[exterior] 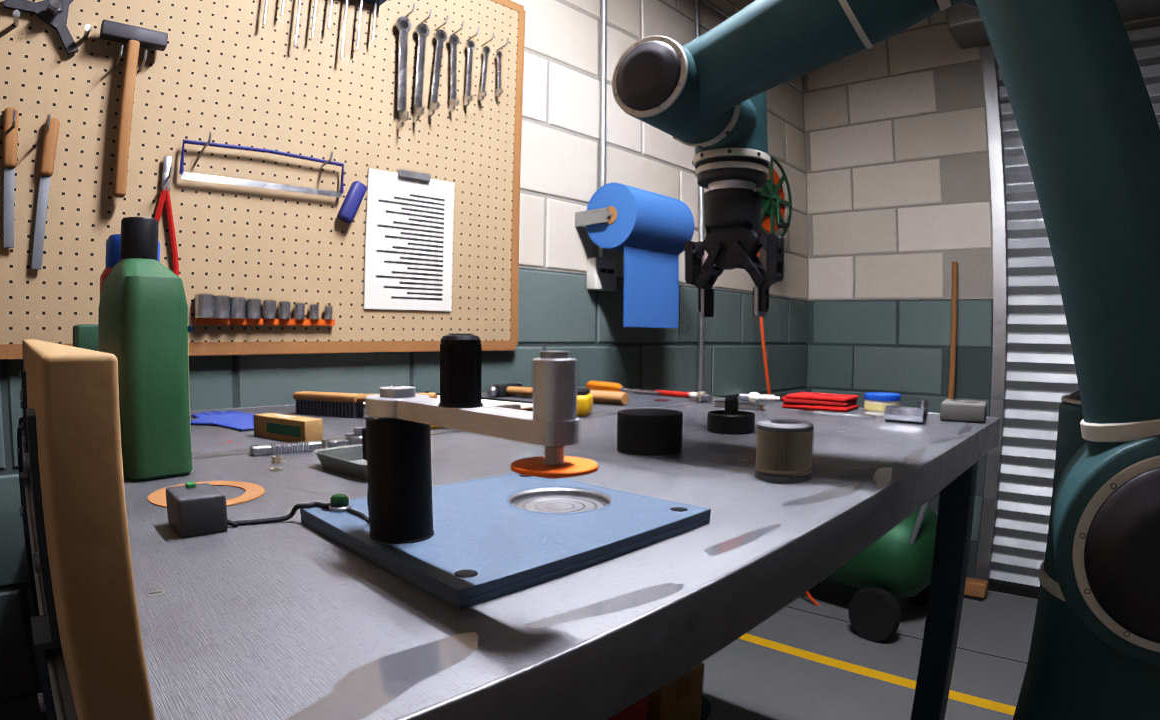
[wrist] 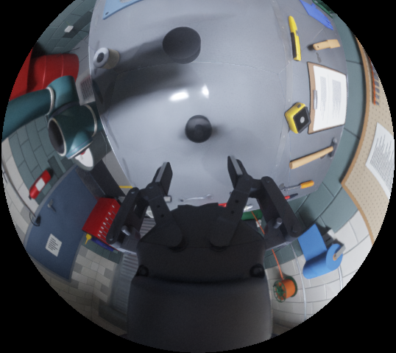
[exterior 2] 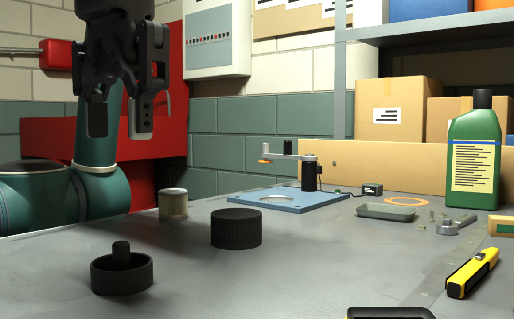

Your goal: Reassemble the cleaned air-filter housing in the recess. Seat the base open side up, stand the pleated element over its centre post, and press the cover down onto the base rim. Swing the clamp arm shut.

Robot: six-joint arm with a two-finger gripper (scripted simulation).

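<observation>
The black base (exterior 2: 121, 268) (exterior: 730, 418) (wrist: 198, 129) sits open side up on the bench, its centre post upright, far from the blue fixture plate (exterior: 506, 527) (exterior 2: 288, 199). My gripper (exterior 2: 119, 117) (exterior: 733, 285) (wrist: 200, 171) hangs open and empty well above the base. The black cover (exterior 2: 236, 228) (exterior: 650, 431) (wrist: 181, 44) and the pleated element (exterior 2: 173, 203) (exterior: 783, 450) (wrist: 105, 58) stand apart on the bench between base and plate. The plate's round recess (exterior: 559, 499) is empty, and the clamp arm (exterior: 477, 414) is swung aside of it.
A tall green bottle (exterior: 144, 358) (exterior 2: 474, 155) stands behind the fixture, near a metal tray (exterior 2: 386, 211) and an orange gasket ring (exterior 2: 406, 201). A yellow utility knife (exterior 2: 472, 272), a wrench (exterior 2: 452, 224) and loose nuts lie on the bench's other side.
</observation>
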